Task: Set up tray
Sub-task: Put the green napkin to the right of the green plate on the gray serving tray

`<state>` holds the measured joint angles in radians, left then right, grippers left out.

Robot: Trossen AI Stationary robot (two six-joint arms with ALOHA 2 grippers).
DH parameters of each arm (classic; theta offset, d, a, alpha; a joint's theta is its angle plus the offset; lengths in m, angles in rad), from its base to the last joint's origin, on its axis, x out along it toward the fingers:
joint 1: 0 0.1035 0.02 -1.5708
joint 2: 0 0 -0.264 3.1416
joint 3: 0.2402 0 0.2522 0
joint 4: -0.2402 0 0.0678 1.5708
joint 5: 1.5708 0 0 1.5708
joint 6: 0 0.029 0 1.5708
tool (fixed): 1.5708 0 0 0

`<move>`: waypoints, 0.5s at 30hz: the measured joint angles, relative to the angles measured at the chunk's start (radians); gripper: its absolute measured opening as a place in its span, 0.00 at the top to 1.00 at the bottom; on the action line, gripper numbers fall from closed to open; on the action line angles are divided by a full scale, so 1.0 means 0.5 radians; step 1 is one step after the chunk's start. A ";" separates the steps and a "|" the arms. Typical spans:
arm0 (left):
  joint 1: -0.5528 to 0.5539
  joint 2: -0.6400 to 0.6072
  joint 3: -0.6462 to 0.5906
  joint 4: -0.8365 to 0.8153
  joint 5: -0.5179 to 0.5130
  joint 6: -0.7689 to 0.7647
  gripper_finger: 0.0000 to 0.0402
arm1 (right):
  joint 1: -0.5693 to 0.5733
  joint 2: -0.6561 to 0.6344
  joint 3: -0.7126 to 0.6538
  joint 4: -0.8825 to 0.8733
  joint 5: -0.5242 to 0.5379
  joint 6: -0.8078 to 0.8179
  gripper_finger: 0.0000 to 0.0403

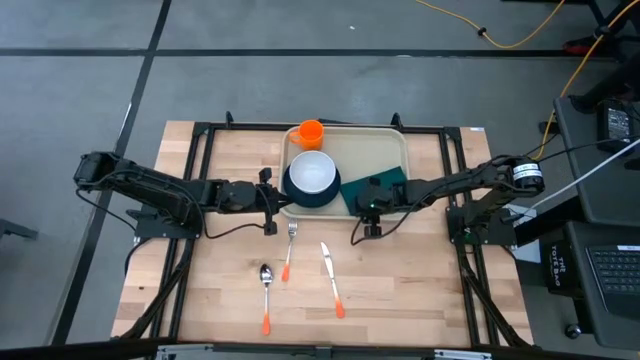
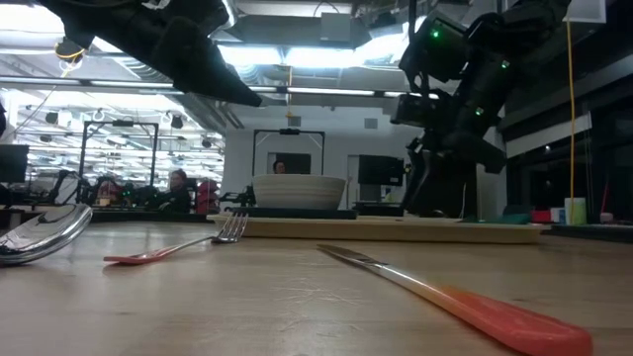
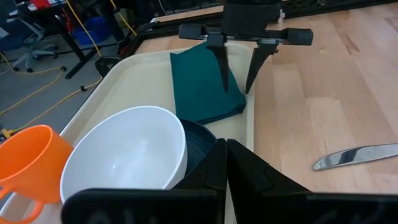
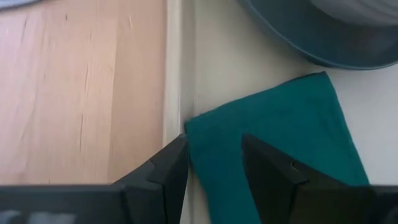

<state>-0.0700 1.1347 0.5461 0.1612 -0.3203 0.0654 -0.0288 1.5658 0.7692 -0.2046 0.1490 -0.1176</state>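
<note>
The tray (image 1: 392,145) sits at the table's far middle. The right gripper (image 4: 214,163), fingers apart, hangs over the green napkin (image 4: 273,140); it should lift clear gently. The left gripper (image 3: 225,163) is pressed together beside the plate (image 1: 296,197).

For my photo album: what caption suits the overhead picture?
Two claws, left and right, flank a tray holding bowl, cup and napkin.

A grey floor (image 1: 90,60) crossed by dark seams surrounds the wooden worktop (image 1: 400,275). Yellow cables (image 1: 520,35) trail across it. A laptop (image 1: 612,272) sits to one side. Beyond, bright ceiling lights (image 2: 297,54) shine over a workshop where a person (image 2: 178,183) sits.
</note>
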 joint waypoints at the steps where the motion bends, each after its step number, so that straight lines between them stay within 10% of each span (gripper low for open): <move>1: 0.000 0.000 0.000 0.000 0.000 0.001 0.99 | 0.000 0.000 0.000 -0.004 0.000 -0.014 0.62; 15: 0.000 0.000 0.000 -0.001 0.000 0.001 0.99 | -0.086 -0.144 0.000 -0.366 0.308 0.130 0.62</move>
<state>-0.0700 1.1347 0.5462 0.1605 -0.3203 0.0657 -0.0718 1.4938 0.7692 -0.3877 0.3028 -0.0525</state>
